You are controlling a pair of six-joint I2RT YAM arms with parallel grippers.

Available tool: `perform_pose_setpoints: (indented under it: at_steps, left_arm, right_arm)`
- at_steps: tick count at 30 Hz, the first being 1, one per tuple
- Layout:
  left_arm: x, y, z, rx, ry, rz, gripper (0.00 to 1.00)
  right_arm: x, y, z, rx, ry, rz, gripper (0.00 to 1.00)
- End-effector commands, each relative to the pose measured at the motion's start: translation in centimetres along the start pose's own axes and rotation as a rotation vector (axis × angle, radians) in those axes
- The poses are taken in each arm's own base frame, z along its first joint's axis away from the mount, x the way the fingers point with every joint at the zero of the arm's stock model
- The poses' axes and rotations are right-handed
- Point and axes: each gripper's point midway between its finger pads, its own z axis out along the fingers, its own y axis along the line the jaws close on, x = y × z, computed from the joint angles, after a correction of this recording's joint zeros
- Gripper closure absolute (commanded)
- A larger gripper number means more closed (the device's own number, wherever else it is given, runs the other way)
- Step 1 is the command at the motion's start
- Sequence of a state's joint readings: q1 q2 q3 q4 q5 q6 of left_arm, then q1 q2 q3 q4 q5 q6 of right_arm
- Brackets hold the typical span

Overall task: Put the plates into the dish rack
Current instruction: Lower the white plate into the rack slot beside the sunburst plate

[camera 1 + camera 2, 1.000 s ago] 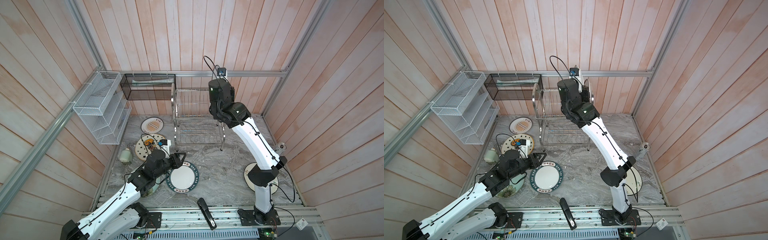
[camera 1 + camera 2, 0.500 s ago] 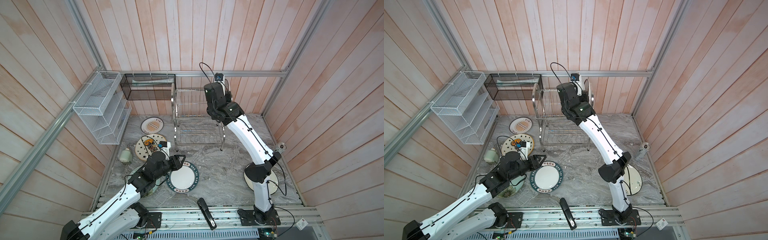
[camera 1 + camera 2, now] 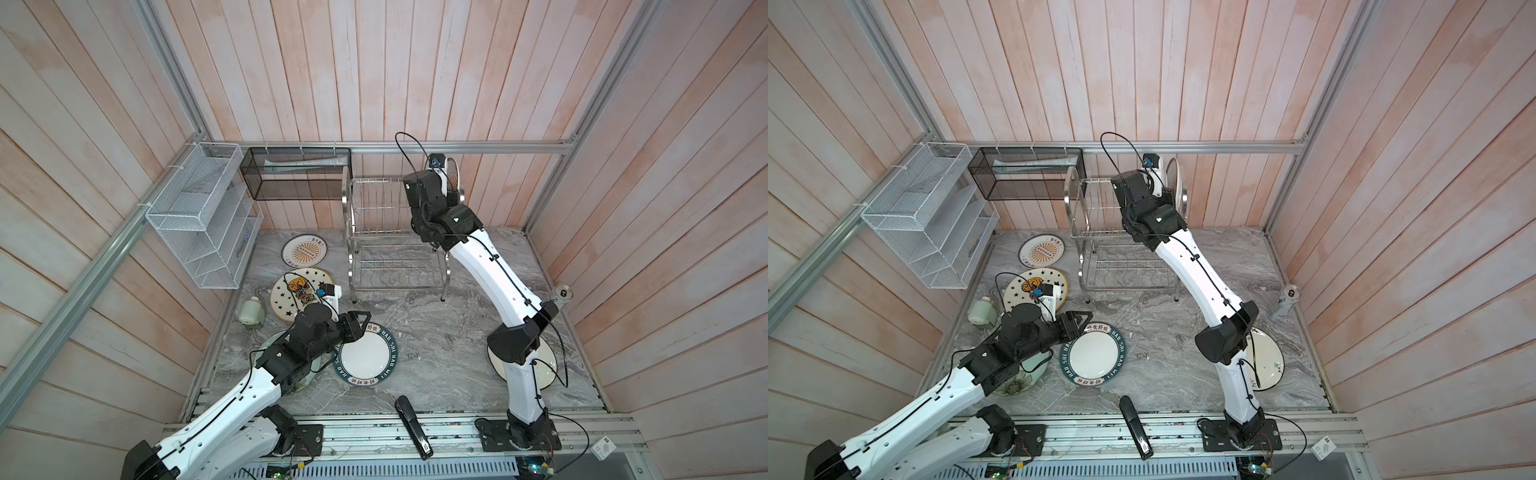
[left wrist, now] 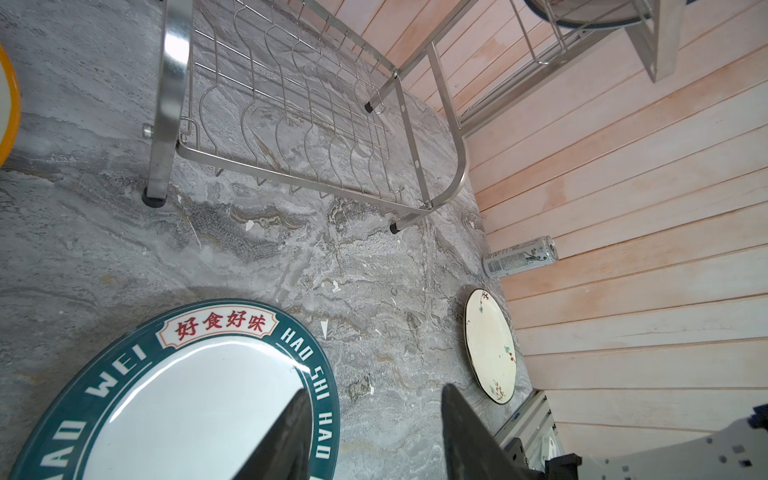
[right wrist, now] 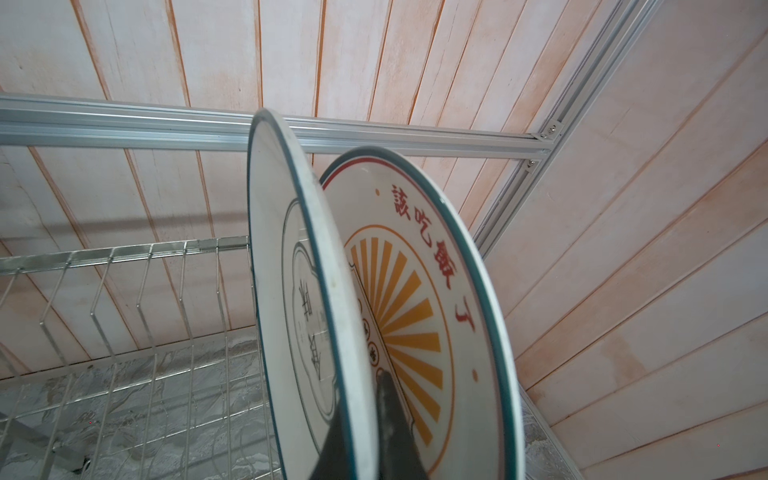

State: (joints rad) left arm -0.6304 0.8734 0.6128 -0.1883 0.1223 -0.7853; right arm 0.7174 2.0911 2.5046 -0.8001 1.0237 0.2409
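Rack [image 3: 376,232]: stands at the middle of the worktop's [image 3: 440,332] back edge.
Right jaws: clamped on the rim of the held plate.
Held plate [image 5: 286,266]: teal-edged, on edge at the right end of the rack's upper tier. I cannot tell whether it sits in a slot.
Racked plate [image 5: 419,291]: sunburst print, upright, just beside the held plate on the side nearer the right wall.
Left jaws: apart and gripping nothing, one over the lettered plate's teal rim, the other over bare worktop.
Lettered plate [image 3: 366,358]: flat, near the front edge, left of middle.
Star plate [image 3: 291,291]: flat, near the left edge.
Sunburst plate [image 3: 304,250]: flat, back-left corner, just left of the rack.
Green plate [image 3: 1016,384]: flat, front-left corner, mostly under the left arm [image 3: 232,411].
Flower plate [image 4: 488,345]: flat, front-right corner.
Can [image 3: 562,293]: upright at the right edge.
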Motion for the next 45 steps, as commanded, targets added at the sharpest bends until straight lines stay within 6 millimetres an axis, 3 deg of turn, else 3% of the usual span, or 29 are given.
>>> perform_pose_setpoints:
  at_steps: [1,13,31,45]
  left_arm:
    - [-0.6,-0.7,-0.3,0.012,-0.013,0.022,0.48]
    - [-0.8,-0.9,-0.3,0.019,-0.013,0.027,0.49]
    - [-0.9,-1.2,-0.9,0.029,-0.022,0.031,0.48]
    - [-0.8,-1.1,-0.9,0.031,-0.019,0.032,0.48]
  right_arm:
    - [1.1,0.3,0.5,0.001,0.027,0.010,1.00]
    - [2.7,1.1,0.1,0.008,0.051,-0.042,1.00]
    - [2.6,0.5,-1.0,0.020,0.045,-0.044,0.97]
    - [2.2,0.1,-1.3,0.009,0.034,-0.039,0.64]
